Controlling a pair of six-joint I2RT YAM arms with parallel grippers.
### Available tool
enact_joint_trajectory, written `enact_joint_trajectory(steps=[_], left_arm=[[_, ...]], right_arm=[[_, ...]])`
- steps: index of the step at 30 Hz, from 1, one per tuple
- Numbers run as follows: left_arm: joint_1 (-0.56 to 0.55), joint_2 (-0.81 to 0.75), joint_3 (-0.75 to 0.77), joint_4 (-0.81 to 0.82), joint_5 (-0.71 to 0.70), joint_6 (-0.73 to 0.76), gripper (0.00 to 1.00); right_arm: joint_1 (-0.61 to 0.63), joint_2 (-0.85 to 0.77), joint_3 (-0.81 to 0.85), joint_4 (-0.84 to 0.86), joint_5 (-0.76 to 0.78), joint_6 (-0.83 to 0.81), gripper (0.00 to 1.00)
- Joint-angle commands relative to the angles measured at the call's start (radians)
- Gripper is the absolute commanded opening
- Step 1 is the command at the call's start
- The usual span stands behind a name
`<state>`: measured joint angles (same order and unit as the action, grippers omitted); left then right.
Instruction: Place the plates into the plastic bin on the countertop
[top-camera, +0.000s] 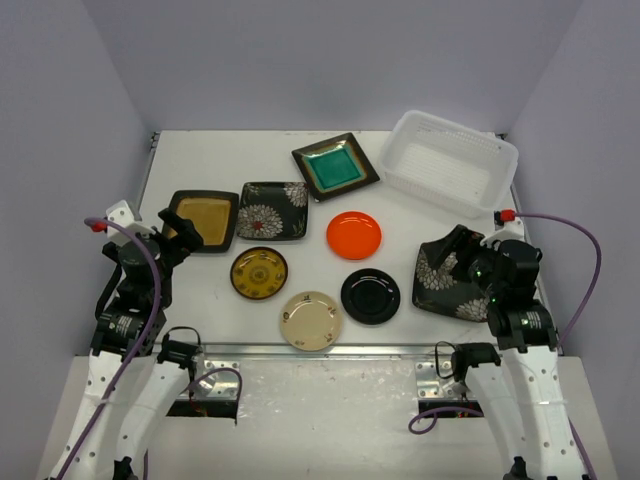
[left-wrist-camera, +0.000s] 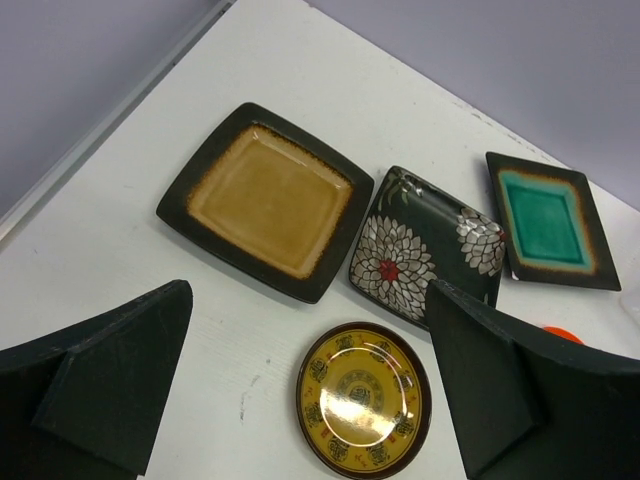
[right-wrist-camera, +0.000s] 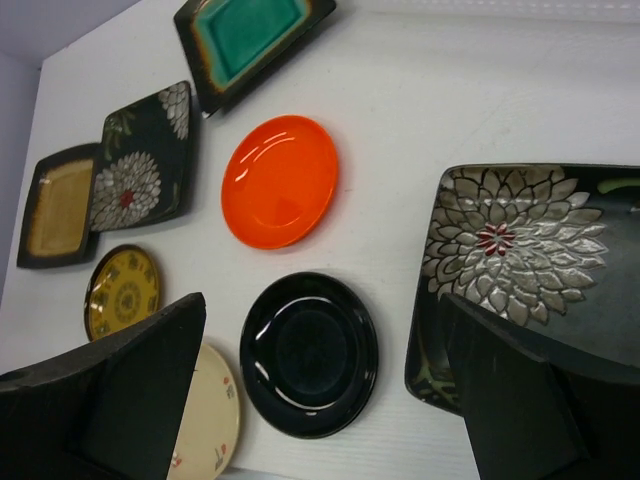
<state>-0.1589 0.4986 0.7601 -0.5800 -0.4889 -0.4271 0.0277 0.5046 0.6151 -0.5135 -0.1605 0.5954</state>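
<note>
The empty plastic bin (top-camera: 455, 160) stands at the back right of the countertop (top-camera: 400, 235). The teal (top-camera: 335, 167), mustard (top-camera: 203, 219) and floral (top-camera: 273, 209) square plates lie at the back. The orange (top-camera: 354, 235), patterned yellow (top-camera: 259, 272), cream (top-camera: 311, 320) and black (top-camera: 370, 296) round plates lie in front. A second floral plate (top-camera: 445, 280) lies at the right. My left gripper (top-camera: 178, 232) is open and empty above the mustard plate's near left corner (left-wrist-camera: 270, 200). My right gripper (top-camera: 455, 250) is open and empty above the second floral plate (right-wrist-camera: 520, 250).
Grey walls close in the countertop at the back and both sides. A metal rail (top-camera: 320, 352) runs along the front edge between the arm bases. Purple cables loop off both arms.
</note>
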Motion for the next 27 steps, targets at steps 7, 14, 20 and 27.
enact_joint_trajectory(steps=[7, 14, 20, 27], left_arm=[[-0.011, 0.002, -0.002, 0.042, 0.024, 0.005, 1.00], [-0.011, 0.011, -0.005, 0.053, 0.056, 0.014, 1.00], [-0.013, 0.008, -0.010, 0.065, 0.078, 0.022, 1.00], [-0.011, 0.014, -0.010, 0.071, 0.096, 0.032, 1.00]], right_arm=[[-0.002, 0.055, -0.122, 0.337, 0.021, 0.243, 0.99], [0.243, 0.454, 0.014, 0.565, 0.131, 0.371, 0.99], [0.361, 0.843, 0.248, 0.602, 0.366, 0.512, 0.99], [0.413, 1.186, 0.502, 0.550, 0.533, 0.745, 0.99]])
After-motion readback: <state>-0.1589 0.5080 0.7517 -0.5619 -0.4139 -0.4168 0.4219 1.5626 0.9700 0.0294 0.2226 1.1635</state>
